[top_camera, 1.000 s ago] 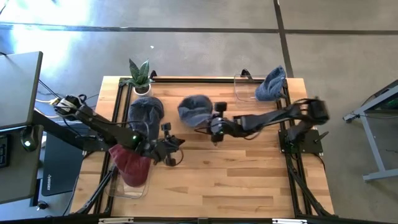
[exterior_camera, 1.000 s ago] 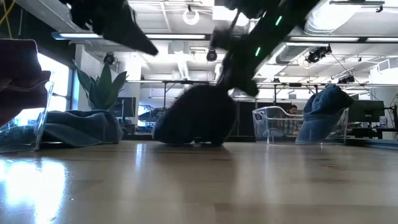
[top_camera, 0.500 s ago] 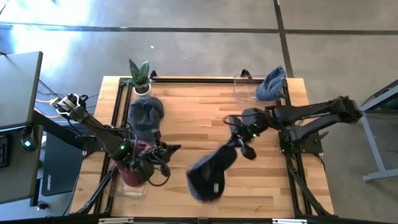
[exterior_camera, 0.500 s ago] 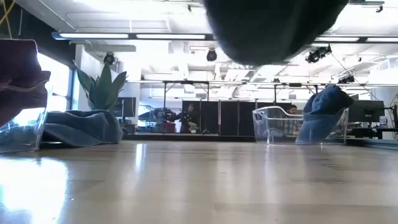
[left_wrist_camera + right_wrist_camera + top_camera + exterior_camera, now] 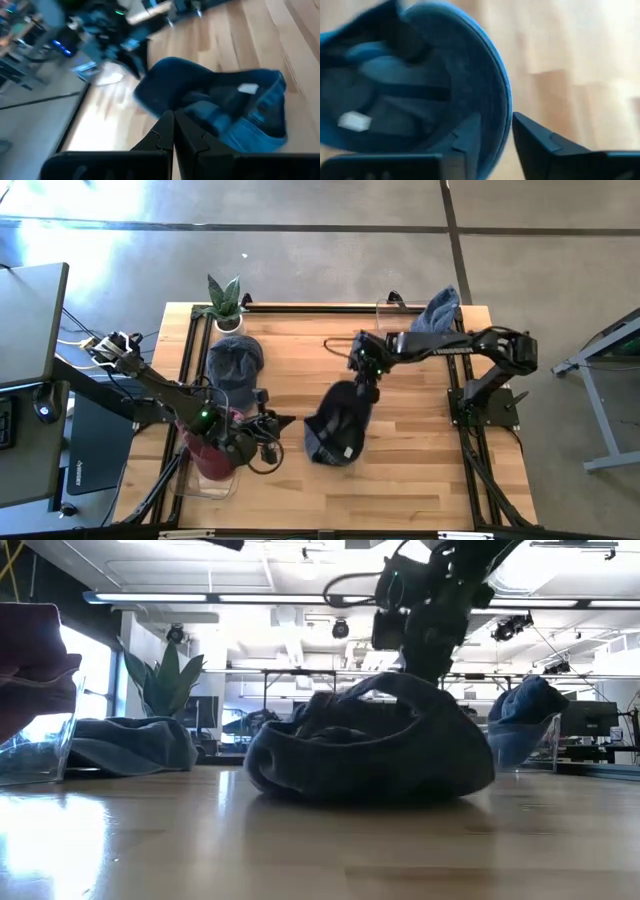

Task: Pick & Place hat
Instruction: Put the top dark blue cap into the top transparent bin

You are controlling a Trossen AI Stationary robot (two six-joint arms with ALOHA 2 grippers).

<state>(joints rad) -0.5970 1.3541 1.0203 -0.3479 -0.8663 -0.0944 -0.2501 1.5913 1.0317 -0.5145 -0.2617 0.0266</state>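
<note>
We see the wooden table (image 5: 400, 470) first, and on it, just below our right gripper (image 5: 364, 376), the dark blue hat (image 5: 338, 428) lying opening-up near the table's middle. The right gripper is open around the hat's edge: in the right wrist view the fabric rim passes between its two fingers (image 5: 467, 140). We judge this to be the placing step, with the hat set down and just released. The next move calls for lifting clear without dragging the cloth along.

Beyond the right gripper, by its arm's base, another blue hat (image 5: 436, 315) sits on a clear bin (image 5: 392, 323). Our left gripper (image 5: 272, 423) waits beside the dark blue hat, fingers pressed together in its wrist view. Close behind it is a maroon hat (image 5: 207, 445) in a second clear bin (image 5: 195, 480), and past that a denim hat (image 5: 234, 362) and a small plant (image 5: 225, 302).

The high view gives the layout but hides the right gripper's fingertips. The low view shows the hat's crown resting on the wood with the gripper above it. The wrist and high views show the white label (image 5: 247, 88) inside.
</note>
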